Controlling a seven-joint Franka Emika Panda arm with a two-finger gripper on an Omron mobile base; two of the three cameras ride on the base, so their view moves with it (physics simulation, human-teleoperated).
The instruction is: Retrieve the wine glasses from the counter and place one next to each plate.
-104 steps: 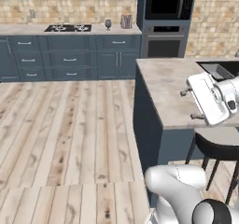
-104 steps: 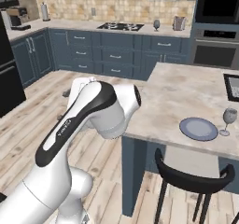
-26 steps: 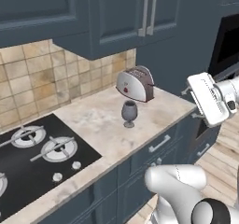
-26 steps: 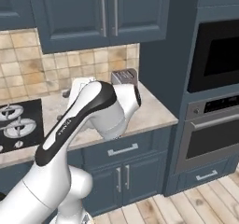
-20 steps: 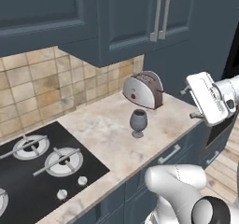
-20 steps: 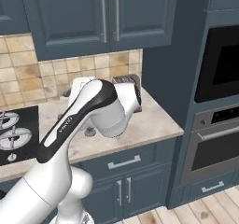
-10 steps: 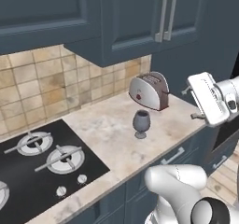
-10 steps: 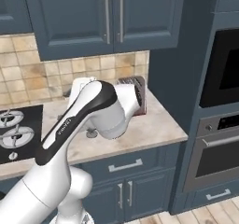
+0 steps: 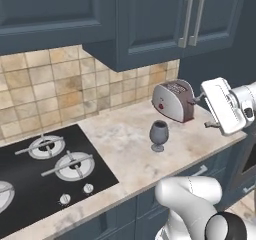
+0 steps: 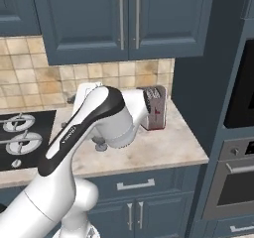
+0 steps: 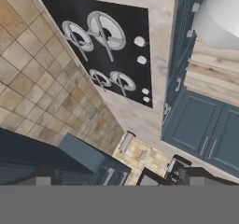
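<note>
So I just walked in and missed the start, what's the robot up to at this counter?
It is parked at the counter, apparently after the dark grey goblet, which stands upright between the gas hob and the silver toaster. Nothing is held yet. The arm's hand is raised to the right of the toaster, its claw open and well clear of the glass, so no reach has begun.
</note>
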